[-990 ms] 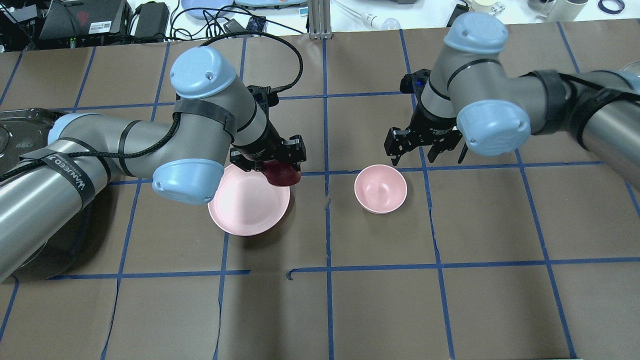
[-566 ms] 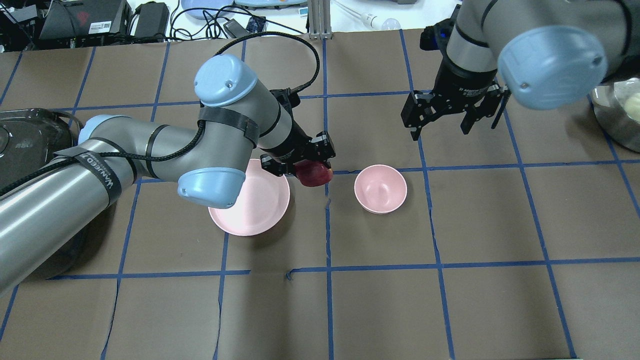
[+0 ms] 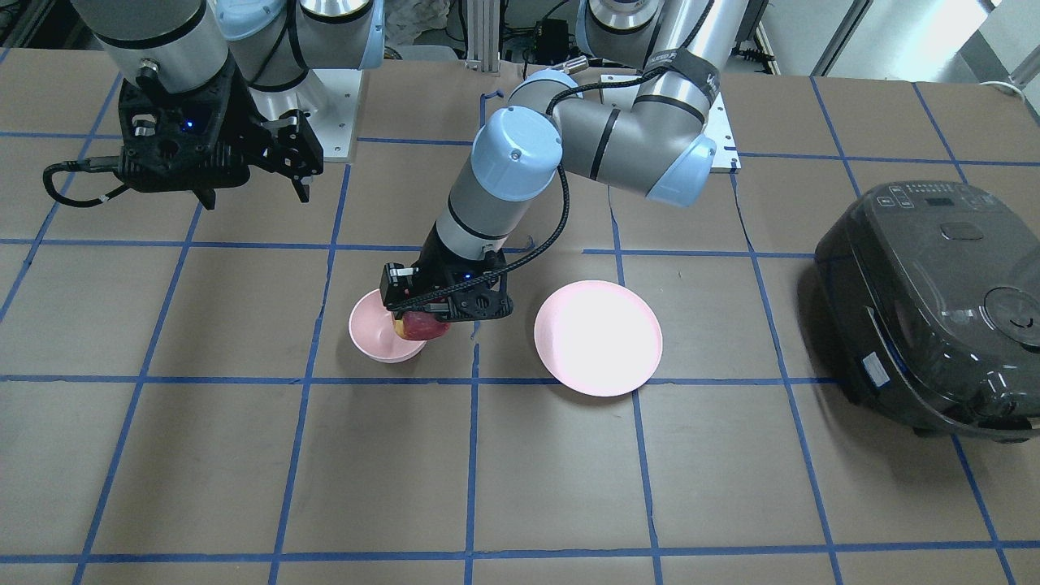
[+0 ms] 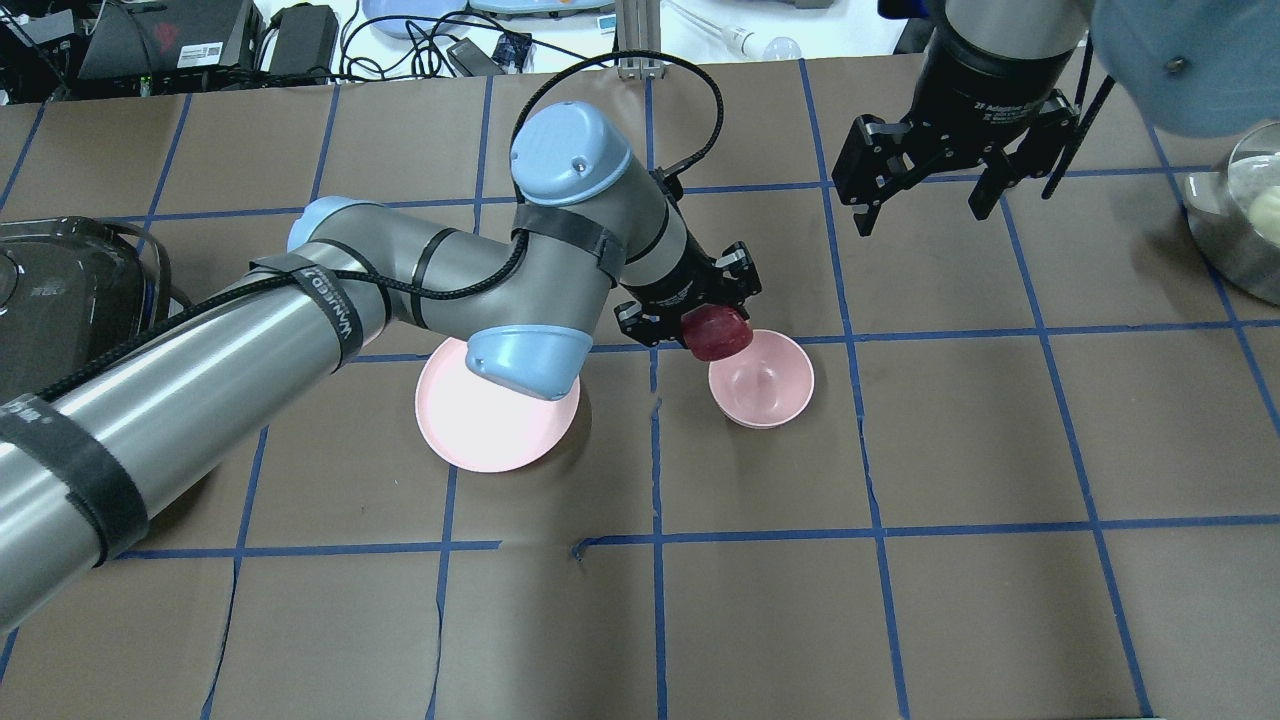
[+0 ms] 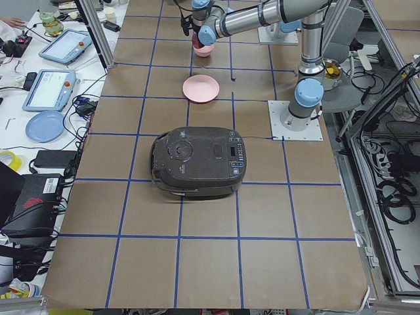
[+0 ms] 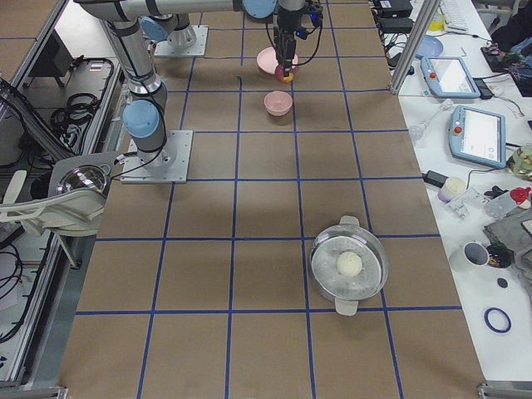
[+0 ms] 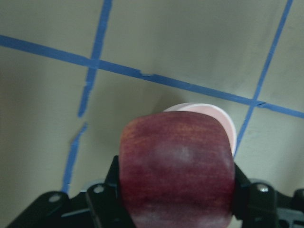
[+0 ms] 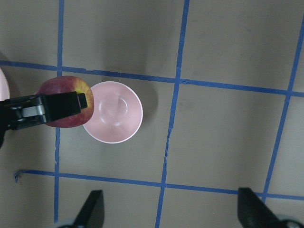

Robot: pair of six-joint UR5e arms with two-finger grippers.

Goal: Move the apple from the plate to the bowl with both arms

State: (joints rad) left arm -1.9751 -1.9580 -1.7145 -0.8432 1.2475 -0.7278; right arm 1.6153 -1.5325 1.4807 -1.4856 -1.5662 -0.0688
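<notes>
My left gripper (image 4: 700,312) is shut on the dark-red apple (image 4: 722,338) and holds it just above the far-left rim of the small pink bowl (image 4: 790,400). The apple's yellowish patch shows in the front view (image 3: 421,327) and in the right wrist view (image 8: 71,85). It fills the left wrist view (image 7: 178,175), with the bowl's rim (image 7: 213,114) behind it. The wide pink plate (image 4: 490,430) lies empty to the bowl's left, partly under my left arm. My right gripper (image 4: 920,200) is open and empty, raised high beyond and to the right of the bowl (image 8: 114,114).
A black rice cooker (image 3: 934,309) stands at the table's left end, by my left arm. A steel pot (image 4: 1240,220) with a pale ball in it sits at the right edge. Cables and devices lie beyond the table's far edge.
My left gripper has carried the apple to the right, from over the plate's edge to the bowl's rim. My right arm has moved up and away, farther back and right.
</notes>
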